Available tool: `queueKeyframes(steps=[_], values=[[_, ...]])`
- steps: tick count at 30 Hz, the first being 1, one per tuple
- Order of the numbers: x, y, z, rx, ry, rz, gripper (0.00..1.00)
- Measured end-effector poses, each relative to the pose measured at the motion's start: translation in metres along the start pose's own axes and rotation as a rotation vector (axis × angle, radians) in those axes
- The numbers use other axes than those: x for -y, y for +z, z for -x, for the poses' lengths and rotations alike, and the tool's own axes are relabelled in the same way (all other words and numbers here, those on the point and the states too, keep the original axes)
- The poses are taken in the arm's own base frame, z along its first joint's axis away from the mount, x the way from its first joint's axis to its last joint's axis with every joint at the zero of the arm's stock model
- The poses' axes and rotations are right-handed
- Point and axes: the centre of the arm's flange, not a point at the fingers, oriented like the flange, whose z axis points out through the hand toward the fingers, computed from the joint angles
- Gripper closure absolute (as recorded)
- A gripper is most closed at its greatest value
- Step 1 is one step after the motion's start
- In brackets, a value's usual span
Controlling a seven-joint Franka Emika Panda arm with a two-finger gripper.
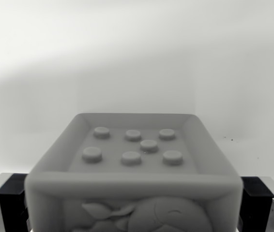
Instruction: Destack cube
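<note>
A grey cube [133, 164] fills the lower middle of the wrist view. Its recessed top face carries several round raised dots, and its near side shows an embossed animal figure. The two black fingertips [11, 195] of my gripper [133, 203] stand against the cube's left and right sides, one at each bottom corner of the picture. The jaws are shut on the cube. What lies under the cube is hidden by it.
A plain white surface [137, 58] stretches behind the cube, with a soft shadow across its middle. A few tiny dark specks [231, 139] lie on it at the wrist view's right.
</note>
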Motion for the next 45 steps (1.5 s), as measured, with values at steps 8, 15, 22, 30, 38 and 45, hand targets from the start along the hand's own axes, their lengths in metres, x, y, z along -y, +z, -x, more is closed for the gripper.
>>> queueKeyframes(steps=[8, 15, 22, 30, 38, 45], values=[[0.000, 0.000, 0.000, 0.000, 0.000, 0.000, 0.00], [0.000, 0.000, 0.000, 0.000, 0.000, 0.000, 0.00], [0.001, -0.004, 0.000, -0.001, 0.000, -0.002, 0.00], [0.001, -0.020, 0.000, -0.002, 0.000, -0.004, 0.00], [0.001, -0.044, 0.000, -0.004, -0.001, -0.004, 0.00], [0.001, -0.068, 0.000, -0.005, -0.001, -0.005, 0.00]])
